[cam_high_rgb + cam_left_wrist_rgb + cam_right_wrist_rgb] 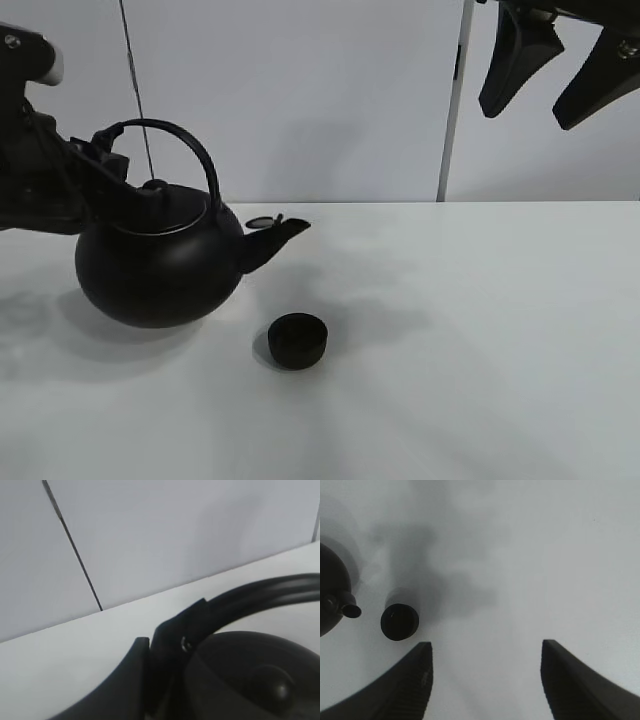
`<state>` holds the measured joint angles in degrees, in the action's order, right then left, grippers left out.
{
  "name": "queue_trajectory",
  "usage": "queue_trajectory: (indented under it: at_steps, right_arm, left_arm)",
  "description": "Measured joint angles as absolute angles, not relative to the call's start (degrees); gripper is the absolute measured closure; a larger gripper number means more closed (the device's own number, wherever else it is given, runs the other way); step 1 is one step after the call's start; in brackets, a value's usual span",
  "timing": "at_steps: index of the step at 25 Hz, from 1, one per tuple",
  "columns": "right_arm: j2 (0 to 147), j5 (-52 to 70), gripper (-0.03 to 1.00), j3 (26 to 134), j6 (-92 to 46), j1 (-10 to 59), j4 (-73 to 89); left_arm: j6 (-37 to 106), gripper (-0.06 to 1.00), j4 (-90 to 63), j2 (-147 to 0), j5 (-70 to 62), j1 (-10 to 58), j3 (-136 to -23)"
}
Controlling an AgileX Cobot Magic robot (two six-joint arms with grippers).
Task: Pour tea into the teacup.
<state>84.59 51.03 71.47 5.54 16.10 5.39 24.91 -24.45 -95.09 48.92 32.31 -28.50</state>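
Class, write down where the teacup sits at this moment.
In the exterior high view, the teacup stands on the white table left of centre, just to the front-right of the black kettle, close to its spout but not touching it.

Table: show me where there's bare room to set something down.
Free: the wide stretch of table right of the teacup, below the raised right hand, and the front strip nearer the camera. Crowded: the left, where the left hand holds the kettle by its handle, spout pointing toward the teacup.

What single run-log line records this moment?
left pincer: gripping kettle handle | kettle: upright, not pouring | teacup: apart, near spout | right pincer: open, raised
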Motion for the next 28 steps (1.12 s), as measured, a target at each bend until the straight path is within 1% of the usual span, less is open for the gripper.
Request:
queue_trajectory:
  at_steps: [7,14,28]
  right_arm:
    - [84.6,51.0,0.54,71.5,5.5,16.1,5.4]
    - [84.6,51.0,0.54,71.5,5.5,16.1,5.4]
    - [84.6,51.0,0.54,71.5,5.5,16.1,5.6]
  left_arm:
    - [15.3,0.84,-24.9,-95.1,54.6,32.3,-25.7]
    - [13.4,0.84,-25.8,-95.1,56.8,32.3,-20.4]
    - [12.8,0.84,-29.0,-95.1,57.7,32.3,-16.5]
